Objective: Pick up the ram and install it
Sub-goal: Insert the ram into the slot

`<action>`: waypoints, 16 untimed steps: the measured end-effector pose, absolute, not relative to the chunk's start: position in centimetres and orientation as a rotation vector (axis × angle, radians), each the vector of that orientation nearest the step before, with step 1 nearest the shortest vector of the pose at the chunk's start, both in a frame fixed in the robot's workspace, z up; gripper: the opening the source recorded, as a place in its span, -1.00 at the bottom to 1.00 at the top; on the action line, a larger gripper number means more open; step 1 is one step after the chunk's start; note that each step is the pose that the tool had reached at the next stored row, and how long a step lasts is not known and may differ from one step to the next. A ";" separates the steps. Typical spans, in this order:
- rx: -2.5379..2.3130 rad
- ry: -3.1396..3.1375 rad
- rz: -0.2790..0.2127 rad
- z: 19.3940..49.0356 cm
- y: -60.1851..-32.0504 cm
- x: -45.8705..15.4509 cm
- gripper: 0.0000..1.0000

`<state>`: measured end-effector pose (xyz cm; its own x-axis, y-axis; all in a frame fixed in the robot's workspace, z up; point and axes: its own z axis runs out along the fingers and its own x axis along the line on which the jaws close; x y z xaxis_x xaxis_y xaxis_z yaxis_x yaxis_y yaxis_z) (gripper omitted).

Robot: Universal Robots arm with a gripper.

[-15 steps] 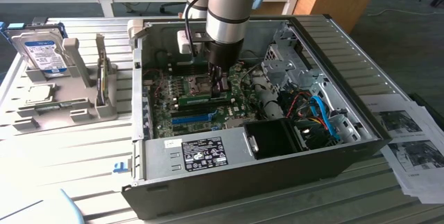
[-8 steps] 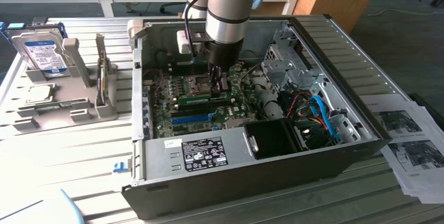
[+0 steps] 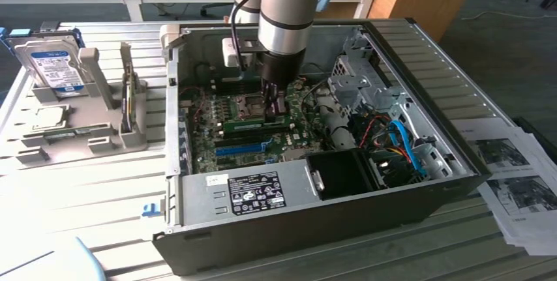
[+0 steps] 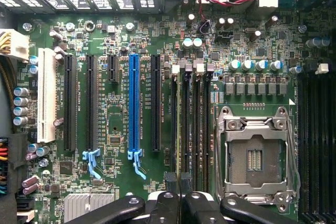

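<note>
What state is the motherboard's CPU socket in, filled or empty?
Empty: the CPU socket shows bare contacts inside its metal frame, with no processor seated.

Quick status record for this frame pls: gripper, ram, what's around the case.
gripper: shut, down inside the open PC case, fingertips at the ram's top edge
ram: standing on edge on the motherboard, beside the CPU socket
gripping or pressing: cannot tell
hard drive: upright in the grey holder, on the exterior view's left of the case
papers: on the exterior view's right of the case
</note>
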<state>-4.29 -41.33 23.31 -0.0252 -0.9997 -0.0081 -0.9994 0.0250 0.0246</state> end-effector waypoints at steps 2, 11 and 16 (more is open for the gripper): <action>2.185 -2.241 -0.036 23.3 -41.3 -4.3 -0.79; 2.186 -2.241 -0.036 23.2 -41.3 -4.3 -0.79; 2.186 -2.241 -0.036 23.2 -41.3 -4.3 -0.79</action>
